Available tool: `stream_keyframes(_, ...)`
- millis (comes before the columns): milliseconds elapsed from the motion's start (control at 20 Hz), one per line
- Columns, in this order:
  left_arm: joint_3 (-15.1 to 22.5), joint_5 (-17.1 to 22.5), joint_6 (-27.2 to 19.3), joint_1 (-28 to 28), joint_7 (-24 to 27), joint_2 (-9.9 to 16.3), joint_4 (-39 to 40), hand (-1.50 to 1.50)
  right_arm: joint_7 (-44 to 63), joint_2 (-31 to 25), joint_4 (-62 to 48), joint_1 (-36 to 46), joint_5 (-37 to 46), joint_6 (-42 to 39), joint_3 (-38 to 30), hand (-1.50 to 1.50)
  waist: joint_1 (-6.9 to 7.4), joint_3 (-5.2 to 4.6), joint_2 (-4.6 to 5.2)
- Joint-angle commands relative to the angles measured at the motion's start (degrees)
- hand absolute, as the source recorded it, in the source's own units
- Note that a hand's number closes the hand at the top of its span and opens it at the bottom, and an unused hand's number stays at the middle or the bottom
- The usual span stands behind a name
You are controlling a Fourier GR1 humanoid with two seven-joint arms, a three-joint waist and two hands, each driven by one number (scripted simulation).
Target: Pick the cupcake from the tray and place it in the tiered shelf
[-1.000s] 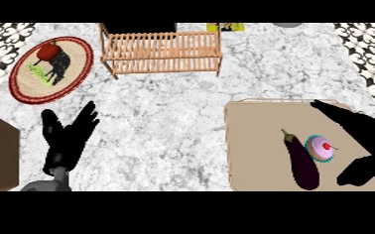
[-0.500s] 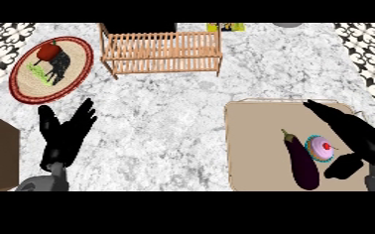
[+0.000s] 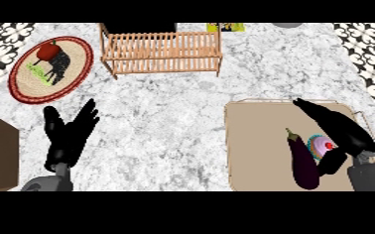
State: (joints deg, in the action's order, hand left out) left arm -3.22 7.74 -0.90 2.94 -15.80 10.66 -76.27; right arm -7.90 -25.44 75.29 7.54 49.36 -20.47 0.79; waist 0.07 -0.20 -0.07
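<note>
A small cupcake (image 3: 319,146) with pink frosting and a red top sits on the beige tray (image 3: 256,144) at the lower right, beside a dark purple eggplant (image 3: 302,161). My right hand (image 3: 343,131) hovers right over the cupcake, fingers stretched toward the tray's far edge and thumb down near the eggplant; it partly hides the cupcake and is open. The wooden slatted tiered shelf (image 3: 161,52) stands at the top centre. My left hand (image 3: 67,136) rests open at the lower left, fingers up.
A round woven plate (image 3: 79,64) with a red rim lies at the upper left, holding a red fruit and patterned with a dark animal and green grass. A brown box edge (image 3: 7,153) shows at the far left. Marble counter spreads between shelf and tray.
My right hand has slid left and forward over the tray, now covering the cupcake's right side. The left hand has barely shifted.
</note>
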Motion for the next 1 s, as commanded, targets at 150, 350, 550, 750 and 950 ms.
stream_keyframes(150, -1.20, 1.13, 2.58, 0.15, 1.52, 0.79, 2.02, 0.00, -11.18, -6.12, -2.28, -2.32, 7.65, -0.01, 8.51, 1.50, 0.08, 0.20, 0.10)
stream_keyframes(350, -0.05, 0.14, 0.92, 1.08, -2.13, -0.50, -1.30, 0.00, -6.98, 1.16, -1.28, -0.30, 4.65, -3.04, 6.96, 1.50, 0.00, 0.20, 0.04)
stream_keyframes(550, -0.85, -1.69, -0.47, -0.23, 1.32, -0.88, 1.16, 0.00, -12.40, -1.66, 4.28, -5.68, 2.51, -2.67, 4.85, 1.50, -0.30, 0.19, 0.00)
stream_keyframes(750, -0.20, -0.65, 0.28, -1.33, -1.60, -1.07, -1.60, 0.00, -16.03, -3.00, 14.66, -9.97, -2.45, -2.23, 1.29, 1.50, -0.81, 0.17, -0.18)
stream_keyframes(950, 0.36, -1.49, 0.93, 0.09, -0.43, -0.49, -0.30, 0.00, 9.56, 24.20, 14.80, -2.44, 5.02, 1.49, 14.99, 1.50, 1.75, 0.02, 0.02)
